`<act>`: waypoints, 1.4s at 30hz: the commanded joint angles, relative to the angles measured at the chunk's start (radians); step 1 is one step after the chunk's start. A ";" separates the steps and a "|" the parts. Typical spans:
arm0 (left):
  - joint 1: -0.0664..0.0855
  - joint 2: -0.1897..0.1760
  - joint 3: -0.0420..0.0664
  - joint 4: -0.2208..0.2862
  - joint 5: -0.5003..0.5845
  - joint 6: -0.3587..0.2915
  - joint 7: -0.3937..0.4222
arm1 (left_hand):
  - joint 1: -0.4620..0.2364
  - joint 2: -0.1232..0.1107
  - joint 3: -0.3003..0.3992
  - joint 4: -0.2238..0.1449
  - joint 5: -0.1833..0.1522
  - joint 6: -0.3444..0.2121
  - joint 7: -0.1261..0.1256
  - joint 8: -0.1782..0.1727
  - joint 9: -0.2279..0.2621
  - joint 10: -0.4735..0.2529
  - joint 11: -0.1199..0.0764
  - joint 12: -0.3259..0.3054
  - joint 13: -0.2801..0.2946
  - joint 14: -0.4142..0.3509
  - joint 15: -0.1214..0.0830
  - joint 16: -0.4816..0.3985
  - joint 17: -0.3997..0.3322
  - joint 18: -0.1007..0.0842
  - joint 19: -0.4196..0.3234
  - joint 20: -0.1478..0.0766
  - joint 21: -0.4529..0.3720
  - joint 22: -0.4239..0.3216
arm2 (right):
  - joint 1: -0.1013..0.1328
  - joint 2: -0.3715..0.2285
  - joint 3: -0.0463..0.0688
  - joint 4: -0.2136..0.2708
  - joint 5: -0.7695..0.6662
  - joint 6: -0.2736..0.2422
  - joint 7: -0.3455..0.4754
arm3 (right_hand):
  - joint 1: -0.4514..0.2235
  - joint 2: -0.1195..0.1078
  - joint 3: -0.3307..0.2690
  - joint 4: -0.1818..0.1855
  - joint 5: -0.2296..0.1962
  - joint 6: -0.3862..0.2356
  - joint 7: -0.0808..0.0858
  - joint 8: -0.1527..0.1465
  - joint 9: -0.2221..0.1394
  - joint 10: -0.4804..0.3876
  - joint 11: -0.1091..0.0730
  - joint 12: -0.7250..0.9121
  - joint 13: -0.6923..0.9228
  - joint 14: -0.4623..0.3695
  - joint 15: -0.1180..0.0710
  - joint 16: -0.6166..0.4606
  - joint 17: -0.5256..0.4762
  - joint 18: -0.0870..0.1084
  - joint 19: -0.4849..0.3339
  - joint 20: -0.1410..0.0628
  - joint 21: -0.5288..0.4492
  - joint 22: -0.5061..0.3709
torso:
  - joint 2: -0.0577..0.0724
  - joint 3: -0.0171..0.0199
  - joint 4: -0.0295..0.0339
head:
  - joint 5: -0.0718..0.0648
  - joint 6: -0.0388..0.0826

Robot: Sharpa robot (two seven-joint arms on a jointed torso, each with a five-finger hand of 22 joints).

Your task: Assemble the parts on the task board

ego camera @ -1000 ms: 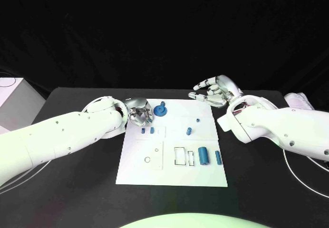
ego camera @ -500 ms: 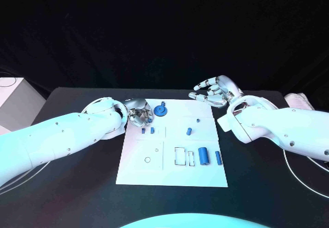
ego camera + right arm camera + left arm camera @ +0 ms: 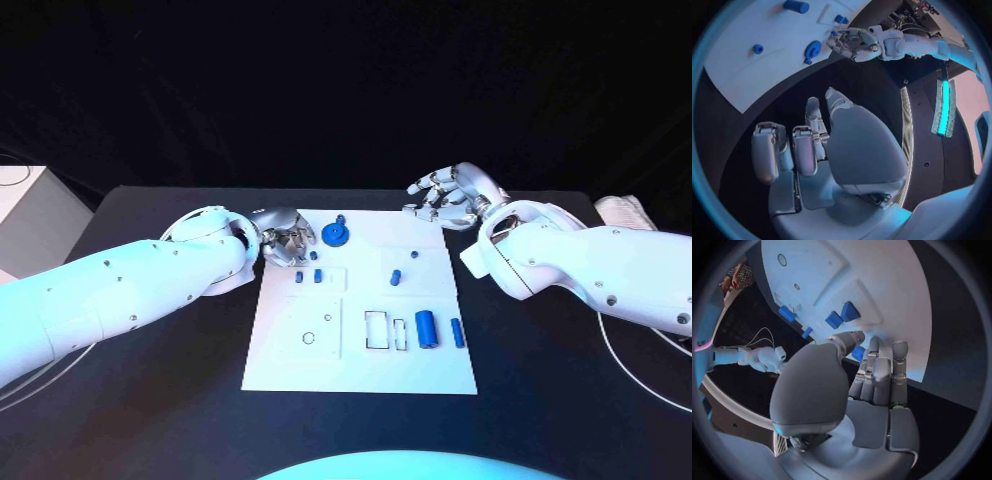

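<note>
- We are reading the parts as small, hard and light, likely smooth plastic, so we are expecting them to slip or roll under a loose pinch; the board (image 3: 361, 350) is lying flat on the counter (image 3: 173, 400).
- We are judging the cylinder (image 3: 427, 324), lying on the board's right half beside a thinner pin (image 3: 459, 333), as best taken across its middle from above, since it could roll.
- The gear (image 3: 336, 235) is sitting near the board's far edge; we would be taking it by its rim, fingertips on opposite sides.
- Two short pieces (image 3: 307, 277) are lying just beside the left hand (image 3: 286, 235), and two more (image 3: 401, 266) are lying mid-board; each is calling for a fine fingertip pinch.
- The left hand is hovering over the board's far left corner with fingers curled in; its wrist view is showing a blue bit (image 3: 857, 353) at the fingertips, but we cannot tell whether it is pinched or merely lying behind them.
- The right hand (image 3: 451, 196) is hanging off the board's far right corner, released, fingers apart, grasping nothing.
- The slots and holes in the board are too small for us to match to the parts.
</note>
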 commanded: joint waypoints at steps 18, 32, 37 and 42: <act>0.000 -0.197 0.043 0.094 0.722 -0.133 0.225 | 0.037 0.031 0.037 -0.050 0.002 0.123 0.069 0.092 0.001 -0.074 0.016 0.098 0.057 -0.288 0.011 -0.187 -0.412 0.014 -0.127 0.007 -0.085 -0.071 | -0.054 0.018 -0.005 -0.085 -0.726 0.318 -0.109 | -0.020 -0.119 0.287 -0.058 -0.047 0.096 -0.024 0.021 0.014 0.091 -0.022 -0.431 -0.510 0.055 -0.016 -0.022 0.060 0.013 0.035 -0.014 -0.033 0.144 | 0.003 -0.0013 0.0007 | -0.037 0.023; -0.009 -0.296 0.045 0.229 0.981 -0.098 0.368 | 0.012 0.040 0.012 -0.046 0.000 0.115 0.071 0.100 -0.003 -0.099 0.019 0.131 0.067 -0.292 0.015 -0.220 -0.427 0.015 -0.136 0.013 -0.112 -0.088 | -0.074 0.043 -0.006 -0.099 -0.847 0.330 -0.183 | -0.047 -0.120 0.300 -0.079 -0.046 0.104 -0.033 0.016 0.016 0.107 -0.029 -0.483 -0.572 0.054 -0.035 -0.033 0.043 0.014 0.036 -0.033 -0.040 0.141 | 0.002 -0.0051 0.0032 | -0.046 0.020; -0.011 -0.308 0.045 0.244 0.999 -0.095 0.374 | 0.012 0.041 0.012 -0.046 0.000 0.114 0.071 0.100 -0.004 -0.100 0.019 0.131 0.067 -0.293 0.015 -0.221 -0.427 0.015 -0.136 0.013 -0.113 -0.089 | -0.076 0.052 -0.006 -0.106 -0.867 0.330 -0.198 | -0.052 -0.119 0.301 -0.080 -0.046 0.104 -0.032 0.015 0.016 0.107 -0.029 -0.489 -0.578 0.053 -0.034 -0.035 0.040 0.014 0.036 -0.034 -0.043 0.140 | 0.002 -0.0020 0.0017 | -0.045 0.018; -0.011 -0.316 0.045 0.249 1.017 -0.095 0.376 | 0.012 0.042 0.011 -0.046 0.000 0.114 0.072 0.100 -0.004 -0.102 0.019 0.132 0.067 -0.293 0.015 -0.222 -0.427 0.015 -0.136 0.013 -0.114 -0.090 | -0.080 0.063 -0.007 -0.111 -0.869 0.337 -0.201 | -0.056 -0.115 0.306 -0.081 -0.046 0.107 -0.031 0.016 0.017 0.112 -0.028 -0.493 -0.585 0.054 -0.032 -0.036 0.039 0.014 0.036 -0.034 -0.042 0.141 | 0.002 -0.0020 0.0026 | -0.046 0.016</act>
